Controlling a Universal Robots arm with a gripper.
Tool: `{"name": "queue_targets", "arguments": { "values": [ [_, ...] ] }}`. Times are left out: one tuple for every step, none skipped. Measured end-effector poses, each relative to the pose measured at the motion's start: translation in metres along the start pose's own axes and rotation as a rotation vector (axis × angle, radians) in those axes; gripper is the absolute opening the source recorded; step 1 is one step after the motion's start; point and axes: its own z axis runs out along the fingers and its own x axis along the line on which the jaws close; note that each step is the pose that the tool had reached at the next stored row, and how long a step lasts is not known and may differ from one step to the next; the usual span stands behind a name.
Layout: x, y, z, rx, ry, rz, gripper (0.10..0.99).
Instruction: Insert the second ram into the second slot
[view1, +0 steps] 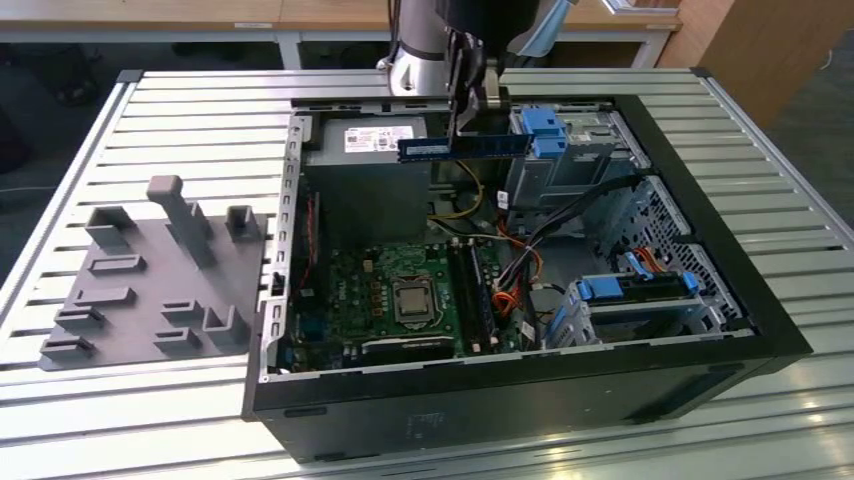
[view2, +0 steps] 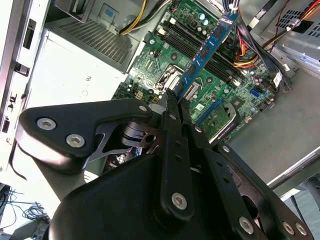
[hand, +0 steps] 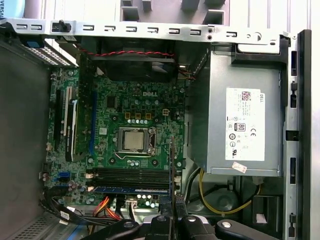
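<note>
My gripper (view1: 474, 122) is shut on the second ram (view1: 461, 147), a thin blue stick held level above the back of the open computer case (view1: 747, 300). In the second wrist view the fingers (view2: 172, 102) pinch the middle of the ram (view2: 205, 50), which reaches out over the motherboard. In the first wrist view the ram (hand: 172, 165) shows edge-on, hanging above the end of the black memory slots (hand: 130, 175). Another blue stick (hand: 130, 190) sits seated in one of those slots. The held ram is well clear of the board.
A grey power supply (hand: 240, 125) stands beside the slots, and the processor socket (hand: 135, 140) lies mid-board. Orange and black cables (view1: 514, 290) run close to the slots. Light-blue drive brackets (view1: 545, 130) (view1: 641, 285) line the case. A grey fixture plate (view1: 147, 280) lies at the exterior view's left.
</note>
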Motion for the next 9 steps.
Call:
{"name": "queue_targets", "arguments": {
  "values": [
    [0.0002, 0.0, 0.0, 0.0, 0.0001, 0.0, 0.137],
    [0.0004, 0.0, 0.0, 0.0, 0.0001, 0.0, 0.137],
    [0.0006, 0.0, 0.0, 0.0, 0.0001, 0.0, 0.137],
    [0.0007, 0.0, 0.0, 0.0, 0.0001, 0.0, 0.137],
    [0.0008, 0.0, 0.0, 0.0, 0.0001, 0.0, 0.137],
    [0.0011, 0.0, 0.0, 0.0, 0.0002, 0.0, 0.137],
    [0.0013, 0.0, 0.0, 0.0, 0.0001, 0.0, 0.137],
    [0.0015, 0.0, 0.0, 0.0, 0.0001, 0.0, 0.137],
    [0.0017, 0.0, 0.0, 0.0, 0.0002, 0.0, 0.137]
  ]
}}
